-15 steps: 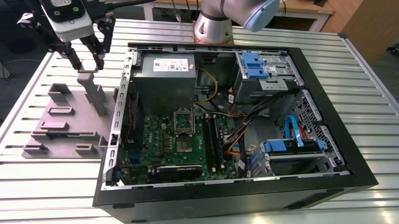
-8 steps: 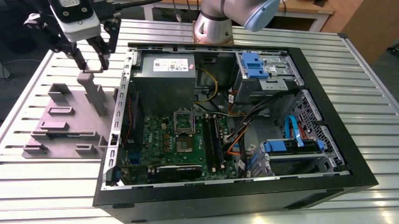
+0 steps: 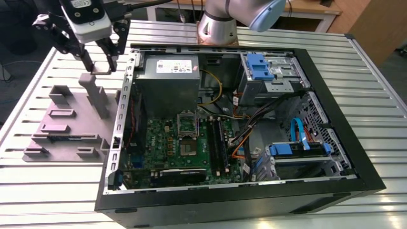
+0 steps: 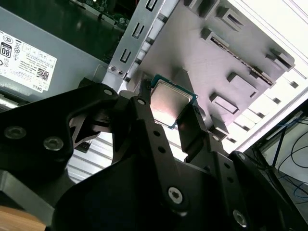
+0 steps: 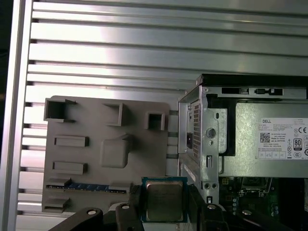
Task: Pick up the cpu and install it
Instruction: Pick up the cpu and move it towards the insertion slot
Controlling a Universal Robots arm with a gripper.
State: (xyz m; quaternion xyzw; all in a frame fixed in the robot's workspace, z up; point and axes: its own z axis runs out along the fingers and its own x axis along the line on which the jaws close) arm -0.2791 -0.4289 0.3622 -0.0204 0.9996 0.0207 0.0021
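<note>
The gripper pinches the cpu by opposite edges (above the tray); a level carry clear of the computer case seems wise.

The cpu has a shiny silver top with a thin teal-green rim. The claw has black fingers under a white and grey body. The tray is plain mauve-grey, and the memory stick in it is dark with a row of blue rectangles. The tabletop is silver metal, patterned with parallel ridged slats. The computer case is black outside. Its motherboard is green, and the power supply is grey with a white label. The drive latches are bright blue. Inside run a yellow wire, an orange cable and a blue cable. The robot arm is silver with a pale blue cap.
</note>
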